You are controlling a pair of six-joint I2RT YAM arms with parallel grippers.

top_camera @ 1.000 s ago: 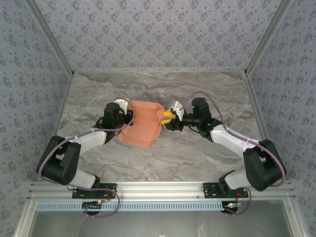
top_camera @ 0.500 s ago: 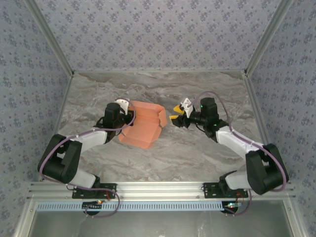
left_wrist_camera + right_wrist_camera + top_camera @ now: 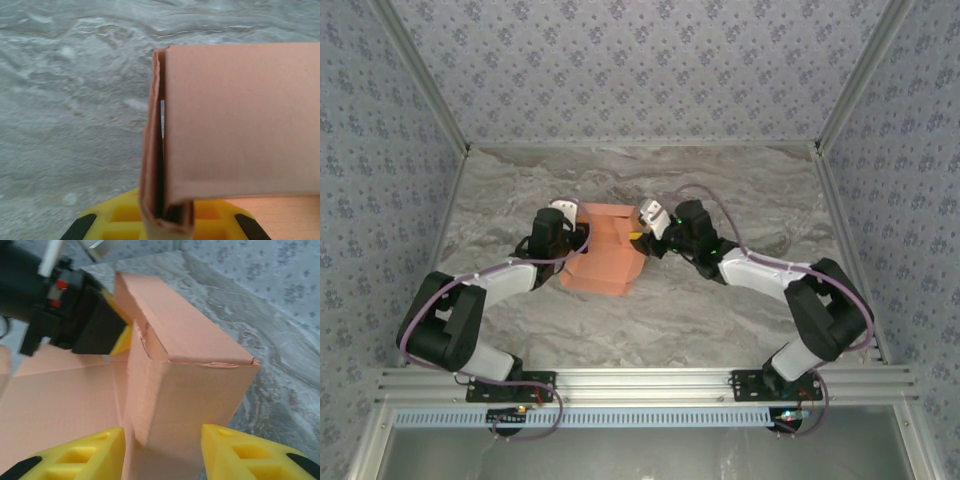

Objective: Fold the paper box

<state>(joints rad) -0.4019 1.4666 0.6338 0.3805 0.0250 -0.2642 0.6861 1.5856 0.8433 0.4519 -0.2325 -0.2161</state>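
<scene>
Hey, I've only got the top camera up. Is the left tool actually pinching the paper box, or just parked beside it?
Observer: Pinching. From the left wrist, the left tool is shut on a doubled wall of the paper box.
Operator: And the right tool, holding anything?
Observer: From the right wrist, the right tool is open, its yellow fingers either side of the box's upright end.
Operator: Is that end closed on top?
Observer: A flap lies folded over it, with a thin ragged gap along the seam.
</scene>
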